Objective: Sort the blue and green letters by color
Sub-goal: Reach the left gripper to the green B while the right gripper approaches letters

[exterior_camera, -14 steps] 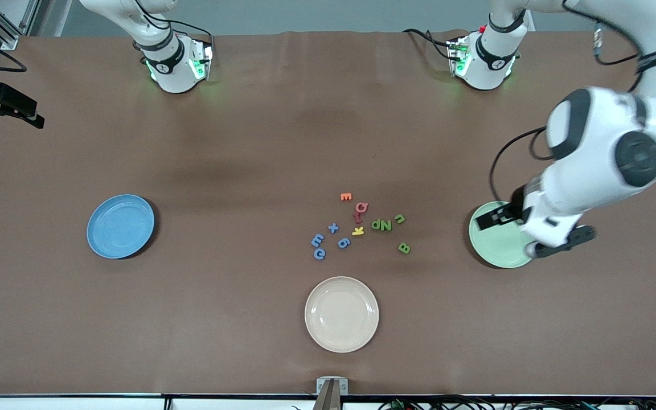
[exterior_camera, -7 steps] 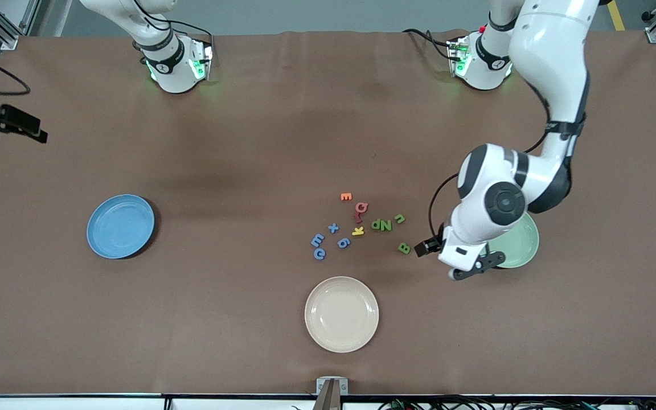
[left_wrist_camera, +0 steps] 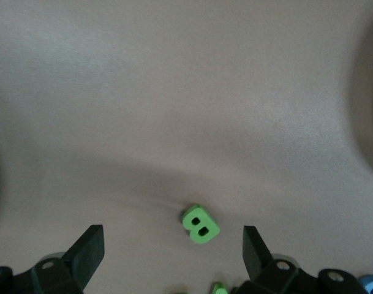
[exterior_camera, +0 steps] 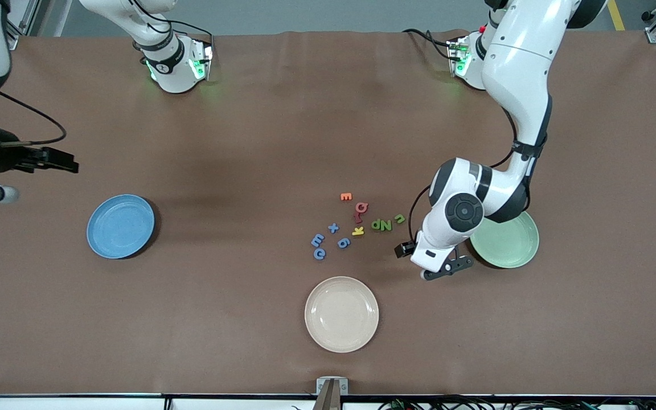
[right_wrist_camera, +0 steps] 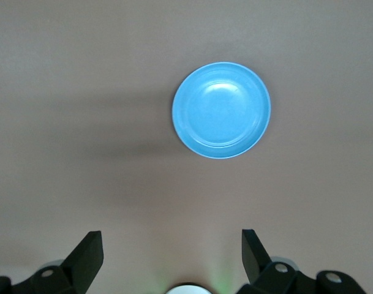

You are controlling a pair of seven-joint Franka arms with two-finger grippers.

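The left claw [left_wrist_camera: 172, 245] hangs over the green B [left_wrist_camera: 200, 223], its jaws spread wide with nothing between them. I'd say this is the approach for the first green pick. No letter sits on any plate yet. Next it needs to drop straight down, straddle the B and close.

From the front the left arm's wrist hides the B altogether; only the left wrist view shows it, lying flat on the bench [exterior_camera: 248, 142]. The other green letters [exterior_camera: 386, 222] sit at about ten o'clock from that wrist, the blue letters [exterior_camera: 326, 239] at nine, and the green plate [exterior_camera: 507, 250] close by at three.

The right claw [right_wrist_camera: 172, 245] is coming in and down, wide open and empty, with the blue plate [right_wrist_camera: 222, 110] in its wrist view.
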